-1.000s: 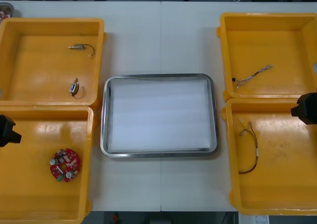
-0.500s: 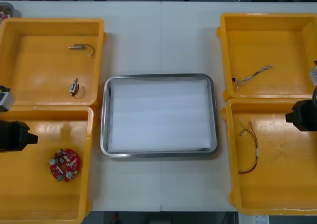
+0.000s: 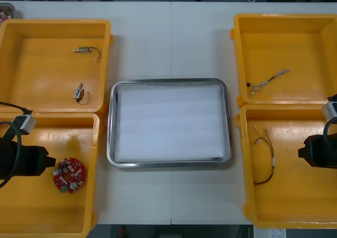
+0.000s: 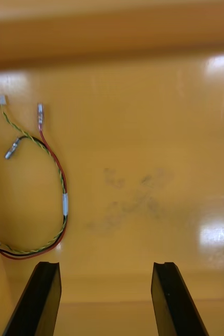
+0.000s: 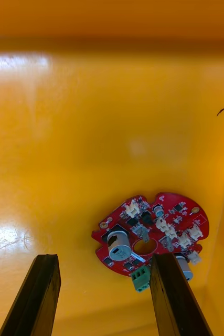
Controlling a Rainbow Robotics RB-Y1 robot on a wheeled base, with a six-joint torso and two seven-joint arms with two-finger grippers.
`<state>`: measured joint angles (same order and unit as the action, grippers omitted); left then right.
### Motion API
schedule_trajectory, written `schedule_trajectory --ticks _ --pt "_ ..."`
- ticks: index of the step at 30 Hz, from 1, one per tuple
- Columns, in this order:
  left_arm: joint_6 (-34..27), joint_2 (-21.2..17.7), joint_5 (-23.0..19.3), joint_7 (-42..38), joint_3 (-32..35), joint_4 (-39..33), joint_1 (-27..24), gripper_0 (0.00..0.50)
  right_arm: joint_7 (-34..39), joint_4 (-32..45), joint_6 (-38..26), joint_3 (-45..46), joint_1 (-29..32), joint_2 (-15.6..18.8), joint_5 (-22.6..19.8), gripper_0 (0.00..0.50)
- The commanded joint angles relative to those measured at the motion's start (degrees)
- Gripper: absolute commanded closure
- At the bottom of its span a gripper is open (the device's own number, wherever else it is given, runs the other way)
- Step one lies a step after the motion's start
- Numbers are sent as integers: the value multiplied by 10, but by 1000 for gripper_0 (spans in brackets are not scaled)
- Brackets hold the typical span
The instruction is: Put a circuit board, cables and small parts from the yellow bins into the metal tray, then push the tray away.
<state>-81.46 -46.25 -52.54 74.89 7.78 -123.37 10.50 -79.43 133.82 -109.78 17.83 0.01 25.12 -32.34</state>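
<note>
Yellow bins [image 3: 37, 75] [image 3: 31, 206] [image 3: 284, 43] [image 3: 295, 201]: four were counted.
Metal tray [image 3: 168, 82]: one.
Round red circuit board [image 3: 68, 175]: one.
Cables [image 3: 268, 80] [image 3: 273, 159]: two, one blue-and-white, one red-and-yellow.
Small metal parts [image 3: 84, 50] [image 3: 79, 92]: two.

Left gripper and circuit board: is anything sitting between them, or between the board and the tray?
Nothing visible lies between the open left gripper and the circuit board just ahead of its fingers. Between the board and the metal tray stands the yellow bin's wall, so the board would need lifting over it.
</note>
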Motion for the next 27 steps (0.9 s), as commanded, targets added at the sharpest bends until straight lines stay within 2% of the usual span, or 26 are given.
schedule_trajectory --ticks 1,6,13,27 --pt "25 -22 17 51 -24 -11 30 0 25 19 15 -21 20 -24 15 0" --pt "45 -22 30 50 -43 -8 37 0 31 19 33 -30 24 -41 24 0" --pt "68 -22 45 46 -65 3 38 0 41 18 69 -62 32 -42 46 0" --pt "96 -21 63 46 -85 21 41 0 50 -32 150 -115 53 -41 79 0"
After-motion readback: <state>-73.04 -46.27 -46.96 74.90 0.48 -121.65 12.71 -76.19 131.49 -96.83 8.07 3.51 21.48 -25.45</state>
